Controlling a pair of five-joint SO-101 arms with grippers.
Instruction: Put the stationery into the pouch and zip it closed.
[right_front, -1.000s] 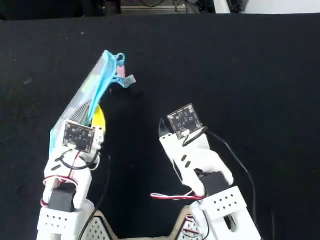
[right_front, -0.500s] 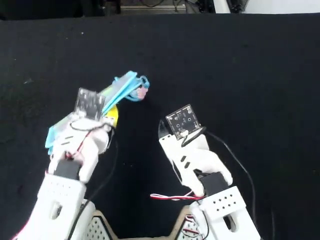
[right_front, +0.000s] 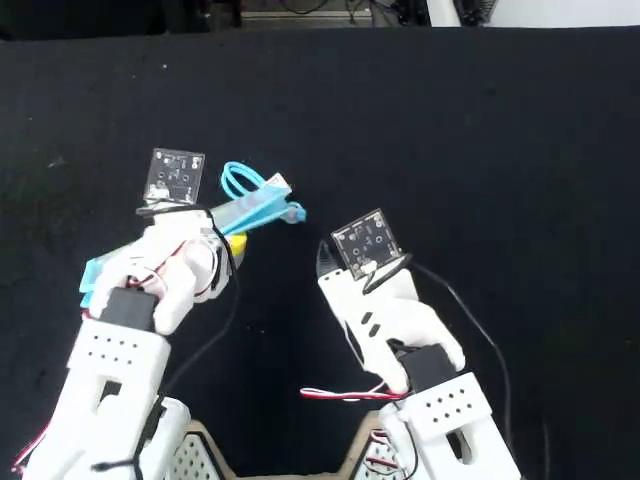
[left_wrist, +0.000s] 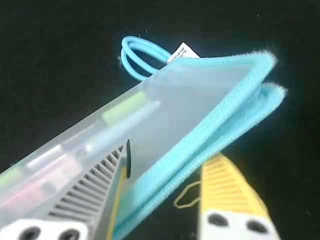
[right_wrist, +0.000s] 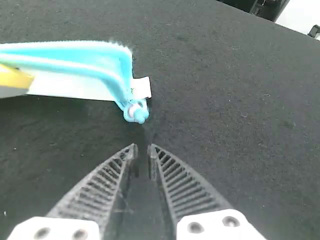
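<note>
My left gripper (right_front: 228, 234) is opening around the pouch (right_front: 190, 240), a translucent mesh sleeve with a blue zip edge, still slanted above the table. In the left wrist view the pouch (left_wrist: 165, 115) lies between the grey finger and the yellow finger (left_wrist: 230, 200). Green and pink pens (left_wrist: 75, 150) show through its wall. A blue loop (left_wrist: 142, 55) and a white tag hang at its free end. That end, with the zip pull (right_wrist: 135, 114), sits just ahead of my right gripper (right_wrist: 142, 150). My right gripper (right_front: 325, 262) is shut and holds nothing.
The black cloth table (right_front: 480, 140) stretches away behind and to the right of both arms. The arms' white bases stand at the near edge, with wires (right_front: 340, 392) between them.
My left arm has lowered the pouch and swung it to the right, so its free end now points at the right gripper instead of away across the table. The right arm has kept still.
</note>
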